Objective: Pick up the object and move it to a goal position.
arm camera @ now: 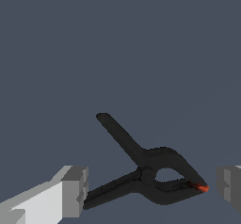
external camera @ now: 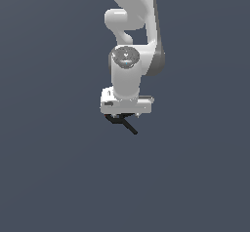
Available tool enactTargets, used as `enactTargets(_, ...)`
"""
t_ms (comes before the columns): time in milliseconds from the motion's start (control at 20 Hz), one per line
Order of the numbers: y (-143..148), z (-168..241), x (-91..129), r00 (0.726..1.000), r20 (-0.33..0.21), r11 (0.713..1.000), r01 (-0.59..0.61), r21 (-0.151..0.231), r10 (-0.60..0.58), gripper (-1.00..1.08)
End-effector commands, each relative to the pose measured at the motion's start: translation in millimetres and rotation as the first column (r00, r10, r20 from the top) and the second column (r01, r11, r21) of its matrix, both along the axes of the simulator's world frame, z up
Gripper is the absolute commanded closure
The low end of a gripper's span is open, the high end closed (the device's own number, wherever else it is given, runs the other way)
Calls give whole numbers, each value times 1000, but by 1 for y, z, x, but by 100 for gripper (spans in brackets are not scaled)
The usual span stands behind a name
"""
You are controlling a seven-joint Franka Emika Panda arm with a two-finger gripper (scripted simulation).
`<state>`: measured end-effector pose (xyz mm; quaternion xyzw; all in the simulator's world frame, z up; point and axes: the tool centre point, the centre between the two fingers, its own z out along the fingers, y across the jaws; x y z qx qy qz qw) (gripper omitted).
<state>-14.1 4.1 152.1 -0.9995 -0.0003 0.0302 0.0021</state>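
The gripper [arm camera: 150, 190] stands spread, one finger [arm camera: 70, 192] at each end of the clamp [arm camera: 150, 173], which lies between them. In the wrist view the finger near the handle tips looks to touch or nearly touch one handle, while the other finger [arm camera: 229, 188] sits just beside the clamp's red-tipped nose with a small gap; nothing is squeezed yet. In the exterior view the clamp [external camera: 124, 121] shows just under the gripper [external camera: 126, 113], one handle poking out past it toward the exterior view's right, and whether it rests on the floor cannot be told. The main risk, as I judge it, is the grip line: closing would press along the clamp's length, from handle tip to nose, on thin, slanted, rounded surfaces. The clamp could pivot or squirt out sideways as the fingers meet it, or be caught only by a handle tip and swing loose when lifted. The two splayed handles may also flex together under the squeeze, loosening the hold. No goal mark is visible from here.
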Motion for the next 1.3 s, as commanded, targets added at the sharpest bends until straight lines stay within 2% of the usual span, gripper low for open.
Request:
enactTargets(0, 0, 0, 0, 1000, 0, 1000, 0, 0, 0, -20)
enactTargets(350, -13, 4, 2, 1000, 3, 1000, 13, 2, -13, -20)
enactTargets(700, -13, 0, 2, 1000, 10, 1000, -10, 2, 10, -20)
enactTargets(1000, -12, -13, 4, 995, 35, 996, -89, -1, 89, -20)
enactTargets(1250, -9, -30, 5, 977, 71, 980, -200, -8, 200, -20)
